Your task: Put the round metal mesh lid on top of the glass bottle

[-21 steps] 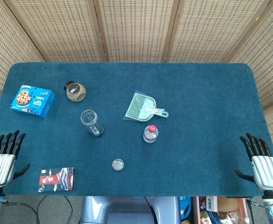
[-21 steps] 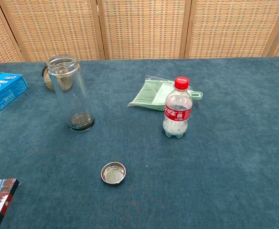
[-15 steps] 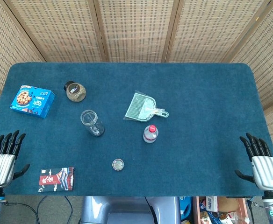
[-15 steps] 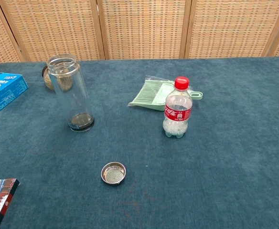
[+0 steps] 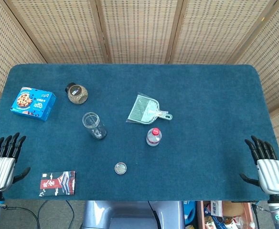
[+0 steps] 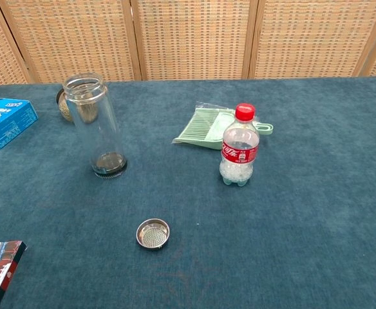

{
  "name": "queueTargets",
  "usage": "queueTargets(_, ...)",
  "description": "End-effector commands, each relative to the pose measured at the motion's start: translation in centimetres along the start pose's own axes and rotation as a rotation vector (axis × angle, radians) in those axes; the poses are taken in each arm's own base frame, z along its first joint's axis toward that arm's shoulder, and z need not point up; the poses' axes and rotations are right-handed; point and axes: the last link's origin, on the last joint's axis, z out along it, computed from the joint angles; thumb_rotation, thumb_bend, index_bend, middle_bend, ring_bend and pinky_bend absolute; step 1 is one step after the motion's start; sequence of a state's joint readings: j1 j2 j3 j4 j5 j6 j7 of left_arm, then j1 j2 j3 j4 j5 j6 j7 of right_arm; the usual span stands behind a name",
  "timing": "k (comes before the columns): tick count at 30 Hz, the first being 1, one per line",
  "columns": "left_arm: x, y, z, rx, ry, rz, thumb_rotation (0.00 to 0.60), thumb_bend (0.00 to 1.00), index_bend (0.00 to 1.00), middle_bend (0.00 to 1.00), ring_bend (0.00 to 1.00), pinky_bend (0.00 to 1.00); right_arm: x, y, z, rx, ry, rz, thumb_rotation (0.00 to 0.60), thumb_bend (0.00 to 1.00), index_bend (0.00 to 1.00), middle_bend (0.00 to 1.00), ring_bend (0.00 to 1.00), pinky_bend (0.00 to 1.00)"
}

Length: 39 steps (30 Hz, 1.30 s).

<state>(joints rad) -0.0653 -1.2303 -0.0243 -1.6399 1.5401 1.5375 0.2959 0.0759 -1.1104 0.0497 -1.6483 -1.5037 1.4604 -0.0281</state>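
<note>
The round metal mesh lid (image 5: pixel 121 168) (image 6: pixel 152 233) lies flat on the blue cloth near the table's front, rim up. The clear glass bottle (image 5: pixel 93 125) (image 6: pixel 98 124) stands upright with its mouth uncovered, behind and to the left of the lid. My left hand (image 5: pixel 3 160) rests at the front left corner of the table, fingers spread, holding nothing. At the front right corner my right hand (image 5: pixel 266 163) lies the same way, empty. Neither hand shows in the chest view.
A small plastic bottle with a red cap (image 5: pixel 153 137) (image 6: pixel 239 146) stands right of the lid. Behind it lies a green dustpan (image 5: pixel 146 110) (image 6: pixel 213 127). A round jar (image 5: pixel 76 93), a blue cookie box (image 5: pixel 33 103) and a dark packet (image 5: pixel 58 182) sit on the left.
</note>
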Motion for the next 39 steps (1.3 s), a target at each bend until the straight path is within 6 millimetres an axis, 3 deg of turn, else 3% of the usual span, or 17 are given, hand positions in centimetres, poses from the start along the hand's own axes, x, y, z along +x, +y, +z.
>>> queueTargets(1,0.0,0.1,0.0,-0.003,0.000,0.000,0.600,0.22,0.00,0.00,0.00,0.00,0.0,0.0,0.0,-0.001,0.000,0.000,0.600,0.05,0.09,0.00,0.00,0.00)
queueTargets(39,0.9,4.4,1.3,-0.318,0.017,-0.029,0.600,0.22,0.00,0.00,0.00,0.00,0.2,0.4,-0.1,-0.013,0.007,0.006,0.600,0.05,0.09,0.00,0.00,0.00)
